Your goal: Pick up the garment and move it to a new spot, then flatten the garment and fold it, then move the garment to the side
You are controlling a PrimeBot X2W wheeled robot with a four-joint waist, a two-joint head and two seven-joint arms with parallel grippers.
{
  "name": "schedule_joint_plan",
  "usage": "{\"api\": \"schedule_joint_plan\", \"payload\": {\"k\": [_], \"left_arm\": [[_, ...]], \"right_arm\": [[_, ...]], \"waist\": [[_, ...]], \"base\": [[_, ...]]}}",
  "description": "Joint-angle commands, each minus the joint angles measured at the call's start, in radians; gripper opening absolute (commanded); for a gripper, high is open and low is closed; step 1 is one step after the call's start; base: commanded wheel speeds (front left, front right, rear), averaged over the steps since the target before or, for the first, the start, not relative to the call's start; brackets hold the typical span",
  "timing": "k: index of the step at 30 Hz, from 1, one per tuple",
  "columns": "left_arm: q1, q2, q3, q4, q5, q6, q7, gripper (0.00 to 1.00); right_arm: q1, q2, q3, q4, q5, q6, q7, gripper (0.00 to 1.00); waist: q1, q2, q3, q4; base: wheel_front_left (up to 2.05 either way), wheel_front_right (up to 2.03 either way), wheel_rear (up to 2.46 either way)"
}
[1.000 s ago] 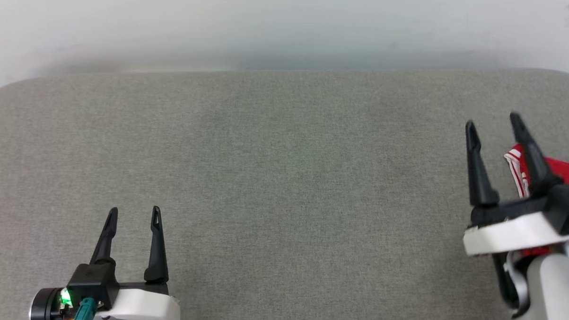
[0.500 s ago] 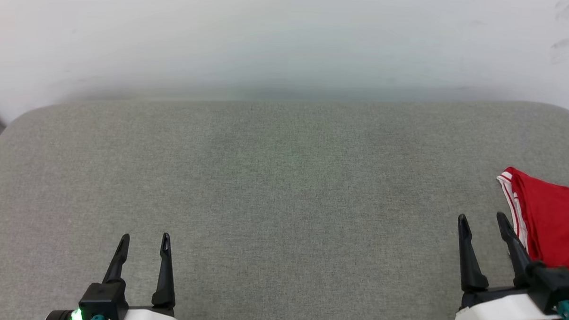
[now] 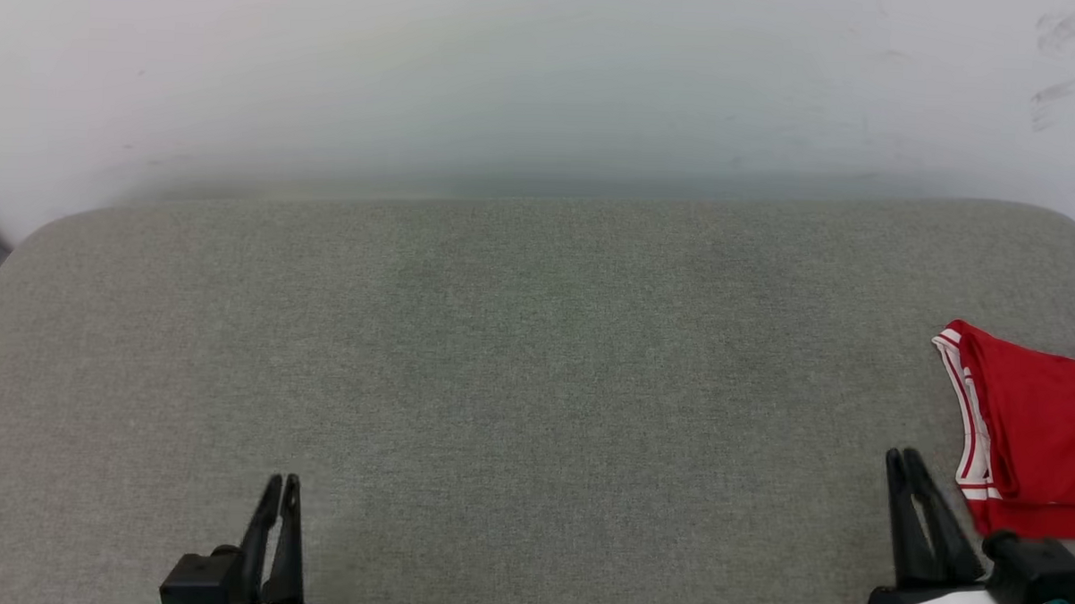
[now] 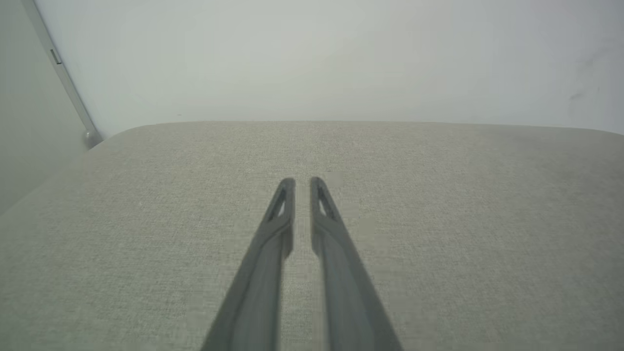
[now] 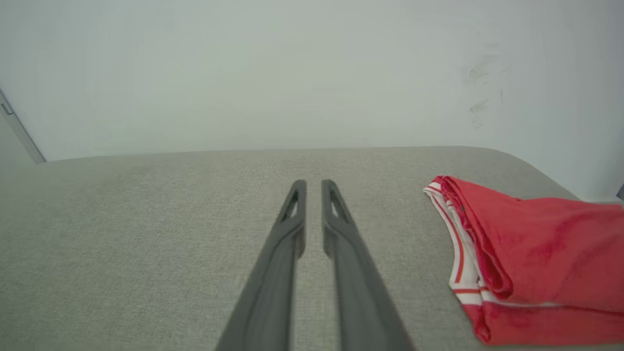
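- Spotting the garment (image 3: pixel 1034 427) folded into a compact red packet, with striped white trim along one side, lying flat at the right edge of the cushion (image 3: pixel 536 356).
- No chest letters on show and no sleeve spread out. Tidy from the right wrist view too (image 5: pixel 536 258), layers stacked with a small lip at the fold.
- Picking out the right gripper (image 3: pixel 904 458) low over the cushion's near right, fingers drawn to a narrow slit, gripping nothing, clear of the cloth.
- Same story over the cushion's near left for the left gripper (image 3: pixel 283 483): pinched narrow, empty, pointing across bare fabric.
- Broad middle of the cushion bare, pale wall (image 3: pixel 545 88) rising behind its far edge.
- Reading this as the last step, the shift to the side, and judging it as good as finished.
- Next move probably calling for little beyond keeping both arms off the packet.
- Cannot tell whether the packet overhangs the cushion's right edge, cut off there. If so, worth a gentle nudge inward.
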State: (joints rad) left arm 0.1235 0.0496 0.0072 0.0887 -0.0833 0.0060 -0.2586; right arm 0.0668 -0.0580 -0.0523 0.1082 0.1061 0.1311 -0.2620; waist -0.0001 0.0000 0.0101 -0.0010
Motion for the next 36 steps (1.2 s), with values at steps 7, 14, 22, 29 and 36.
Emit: {"api": "schedule_joint_plan", "payload": {"k": [7, 14, 22, 29, 36], "left_arm": [[-0.025, 0.0, 0.013, 0.018, -0.128, -0.012, 0.035, 0.0], [-0.044, 0.0, 0.021, 0.029, -0.266, -0.024, 0.066, 0.0], [-0.066, 0.0, 0.03, 0.042, -0.411, -0.037, 0.1, 0.0], [-0.085, 0.0, 0.038, 0.053, -0.527, -0.048, 0.129, 0.0], [-0.101, 0.0, 0.046, 0.064, -0.634, -0.058, 0.155, 0.0]], "right_arm": [[-0.014, -0.001, -0.003, 0.01, 0.129, 0.0, 0.029, 0.0], [-0.032, -0.002, -0.007, 0.022, 0.266, 0.0, 0.062, 0.0], [-0.05, -0.002, -0.011, 0.035, 0.41, 0.0, 0.097, 0.0], [-0.064, -0.003, -0.015, 0.045, 0.526, 0.0, 0.124, 0.0], [-0.077, -0.003, -0.019, 0.054, 0.631, 0.0, 0.15, 0.0]], "waist": [[0.0001, 0.0, 0.0, 0.0], [0.0001, 0.0, -0.001, 0.0], [0.0001, 0.0, -0.001, 0.0], [0.0001, 0.0, -0.002, 0.0], [0.0001, 0.0, -0.002, 0.0]], "base": [[0.0, 0.0, 0.0], [0.0, 0.0, 0.0], [0.0, 0.0, 0.0], [0.0, 0.0, 0.0], [0.0, 0.0, 0.0]]}}
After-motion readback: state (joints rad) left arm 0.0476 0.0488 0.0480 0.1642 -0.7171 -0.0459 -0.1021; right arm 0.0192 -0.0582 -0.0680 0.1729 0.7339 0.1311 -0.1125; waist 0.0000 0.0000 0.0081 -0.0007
